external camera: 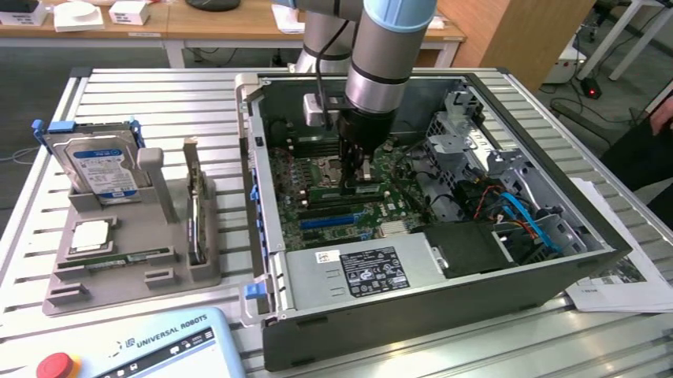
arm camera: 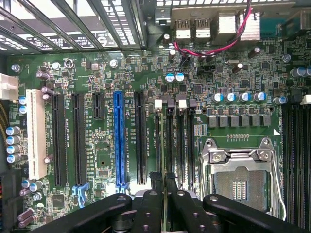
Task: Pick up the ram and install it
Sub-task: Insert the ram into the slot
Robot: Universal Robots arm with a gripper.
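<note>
My claw (arm camera: 163,177) is clenched shut, low over the thin slots (arm camera: 181,145) on the green board (arm camera: 104,162).

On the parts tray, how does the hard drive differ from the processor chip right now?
The hard drive stands upright in its slot; the processor chip lies flat. The hard drive is bigger with a blue-white label; the processor chip is plain silver. Both sit in the grey tray.
</note>
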